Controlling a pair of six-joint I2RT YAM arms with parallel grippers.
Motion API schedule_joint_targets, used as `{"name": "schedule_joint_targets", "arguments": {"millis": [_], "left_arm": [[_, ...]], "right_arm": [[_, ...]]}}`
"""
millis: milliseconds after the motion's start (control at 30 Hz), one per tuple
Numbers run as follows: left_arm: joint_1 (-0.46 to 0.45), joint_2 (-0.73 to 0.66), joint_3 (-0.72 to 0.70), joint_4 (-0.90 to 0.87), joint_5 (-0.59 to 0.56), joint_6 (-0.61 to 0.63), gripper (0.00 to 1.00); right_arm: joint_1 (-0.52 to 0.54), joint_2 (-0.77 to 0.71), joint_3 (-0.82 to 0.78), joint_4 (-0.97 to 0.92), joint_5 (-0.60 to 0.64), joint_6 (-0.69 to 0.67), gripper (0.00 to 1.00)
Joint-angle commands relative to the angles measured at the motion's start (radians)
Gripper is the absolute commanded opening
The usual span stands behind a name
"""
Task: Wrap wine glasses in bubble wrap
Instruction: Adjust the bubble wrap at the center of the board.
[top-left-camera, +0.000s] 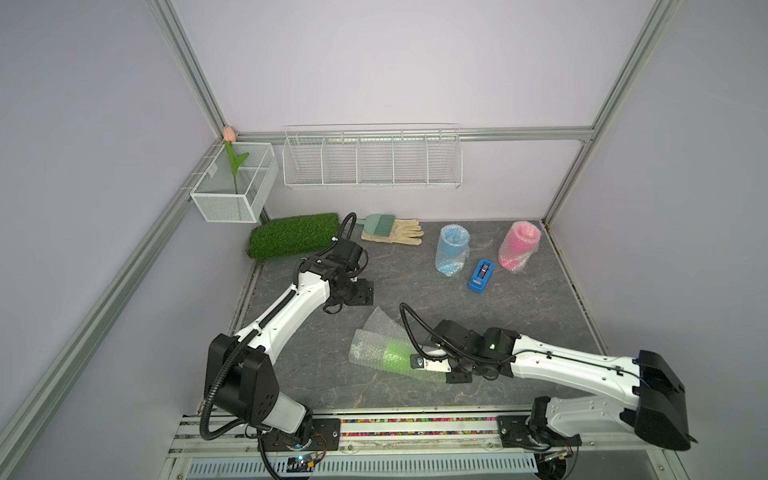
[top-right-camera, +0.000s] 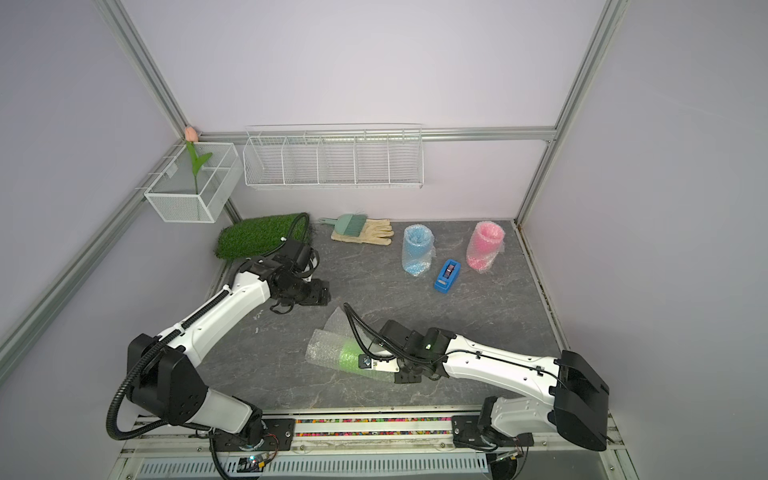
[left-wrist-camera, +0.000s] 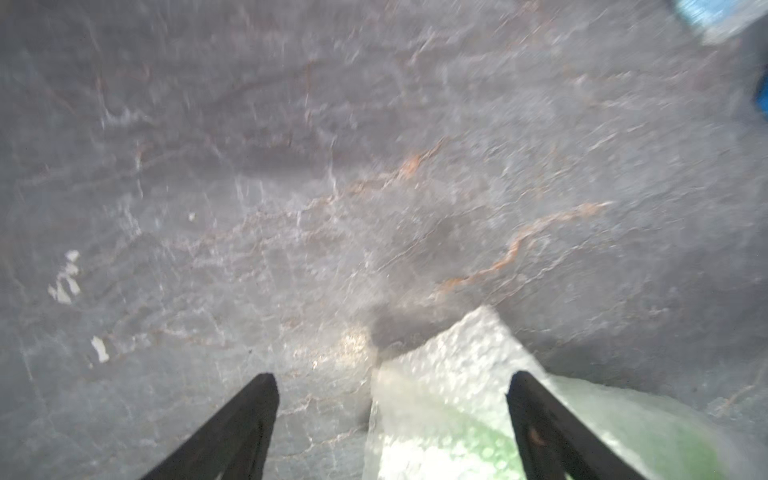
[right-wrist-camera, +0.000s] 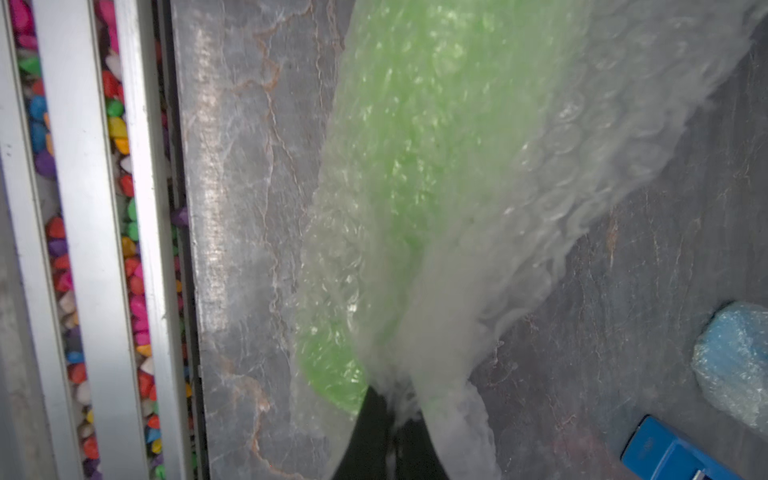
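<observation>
A lime green wine glass (top-left-camera: 399, 355) (top-right-camera: 351, 357) lies on its side near the table's front, loosely rolled in a bubble wrap sheet (top-left-camera: 374, 332) (right-wrist-camera: 561, 145) whose far corner sticks up. My right gripper (top-left-camera: 417, 360) (right-wrist-camera: 392, 403) is shut on the wrap's edge by the glass (right-wrist-camera: 415, 124). My left gripper (top-left-camera: 360, 296) (left-wrist-camera: 391, 376) hovers open behind it, above the raised wrap corner (left-wrist-camera: 457, 353), holding nothing. The blue glass (top-left-camera: 452, 249) (top-right-camera: 417, 249) and pink glass (top-left-camera: 519, 245) (top-right-camera: 484, 245) stand wrapped at the back right.
A blue tape dispenser (top-left-camera: 481, 276) (top-right-camera: 447, 276) lies between the two standing glasses. A green turf mat (top-left-camera: 295, 235), a brush (top-left-camera: 376, 224) and gloves (top-left-camera: 401, 233) sit along the back. A wire basket (top-left-camera: 237, 183) and a wire shelf (top-left-camera: 372, 158) hang on the walls.
</observation>
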Motion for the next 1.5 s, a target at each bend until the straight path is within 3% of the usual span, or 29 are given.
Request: {"name": "schedule_joint_targets", "arguments": {"millis": [0, 133, 233, 333, 500, 833, 1067, 1467], "left_arm": [[0.007, 0.097, 0.106, -0.065, 0.110, 0.085, 0.89], [-0.017, 0.261, 0.254, -0.224, 0.113, 0.054, 0.89], [-0.041, 0.319, 0.260, -0.236, 0.109, 0.060, 0.89], [-0.054, 0.362, 0.245, -0.238, 0.146, 0.064, 0.82], [-0.061, 0.346, 0.205, -0.230, 0.153, 0.050, 0.50], [-0.061, 0.286, 0.150, -0.218, 0.103, -0.003, 0.00], [-0.062, 0.164, 0.077, -0.194, 0.042, -0.061, 0.00], [-0.094, -0.141, -0.414, 0.245, -0.079, -0.182, 0.00]], "right_arm": [[-0.010, 0.002, -0.020, 0.041, 0.039, -0.133, 0.07], [-0.017, 0.011, -0.020, 0.045, 0.040, -0.128, 0.07], [-0.028, 0.005, -0.031, 0.054, 0.040, -0.121, 0.07], [-0.042, 0.004, -0.036, 0.053, 0.037, -0.116, 0.07], [-0.071, 0.017, -0.025, 0.038, 0.009, -0.100, 0.07], [-0.108, 0.066, -0.002, 0.016, -0.024, -0.081, 0.07], [-0.171, 0.112, 0.030, -0.015, -0.074, -0.027, 0.07], [-0.255, 0.149, 0.082, -0.035, -0.114, 0.036, 0.07]]}}
